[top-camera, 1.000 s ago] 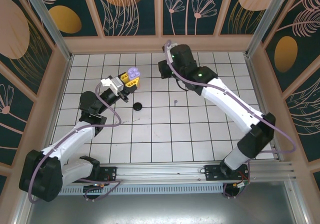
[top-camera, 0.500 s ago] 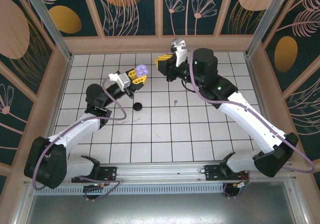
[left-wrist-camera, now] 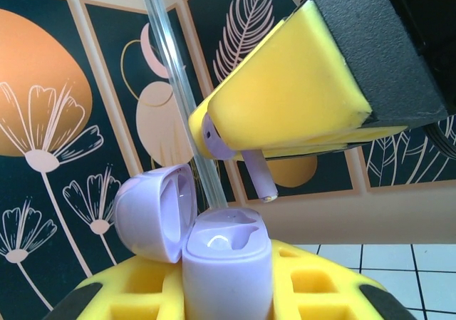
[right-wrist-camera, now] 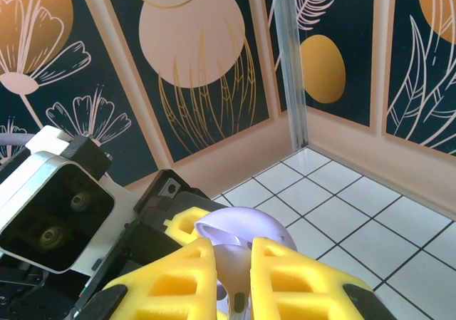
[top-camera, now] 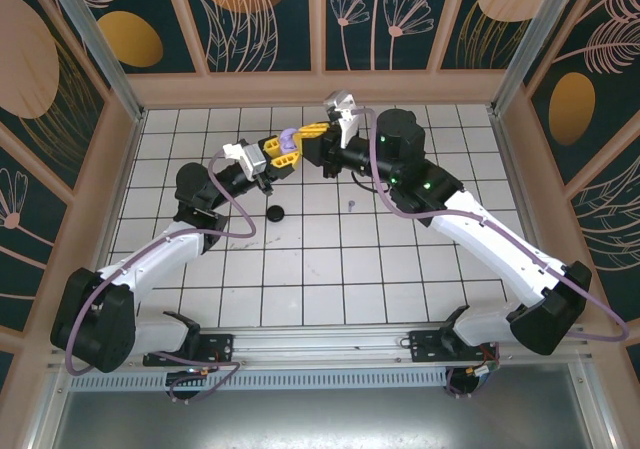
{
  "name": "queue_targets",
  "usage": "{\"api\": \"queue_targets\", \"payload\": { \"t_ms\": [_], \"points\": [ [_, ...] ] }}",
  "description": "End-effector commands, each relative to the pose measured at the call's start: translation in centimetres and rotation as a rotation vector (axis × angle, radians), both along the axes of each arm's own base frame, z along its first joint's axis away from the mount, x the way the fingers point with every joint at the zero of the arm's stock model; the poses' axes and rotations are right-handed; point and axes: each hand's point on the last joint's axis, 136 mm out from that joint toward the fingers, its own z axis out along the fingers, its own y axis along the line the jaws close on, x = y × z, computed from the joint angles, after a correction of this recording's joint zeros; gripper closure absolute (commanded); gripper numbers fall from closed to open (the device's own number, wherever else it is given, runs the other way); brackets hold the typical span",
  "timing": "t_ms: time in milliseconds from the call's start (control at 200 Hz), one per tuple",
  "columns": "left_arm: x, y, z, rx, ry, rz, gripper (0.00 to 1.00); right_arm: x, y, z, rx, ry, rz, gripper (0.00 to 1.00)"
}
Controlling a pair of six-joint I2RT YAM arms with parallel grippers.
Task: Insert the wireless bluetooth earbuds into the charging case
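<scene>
Clamped in the right hand (right-wrist-camera: 234,291), the lilac earbud (left-wrist-camera: 253,174) should be aligned stem-first over the open charging case (left-wrist-camera: 226,263), clamped in the left hand (left-wrist-camera: 228,295), lower centre.

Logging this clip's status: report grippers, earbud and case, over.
Left gripper shut on open lilac case. Right gripper shut on lilac earbud, stem above the case, not seated. Nothing between.

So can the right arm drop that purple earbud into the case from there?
Probably yes. The right gripper holds the earbud just above the case, whose lid is tipped open to the side, with nothing between them. The left gripper holds the case up.
</scene>
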Motion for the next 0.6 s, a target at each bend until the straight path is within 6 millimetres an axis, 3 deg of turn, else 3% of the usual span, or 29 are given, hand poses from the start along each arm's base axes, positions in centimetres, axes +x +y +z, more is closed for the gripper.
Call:
{"api": "queue_targets", "payload": {
  "t_ms": [0, 596],
  "points": [
    [-0.9, -0.2, 1.7, -0.022, -0.053, -0.032, 1.00, -1.3, 0.0, 1.9, 0.047, -0.068, 0.034, 0.85],
    [-1.0, -0.4, 2.1, -0.020, -0.040, -0.042, 1.00, -0.9, 1.7, 1.1, 0.028, -0.042, 0.051, 0.87]
  ]
}}
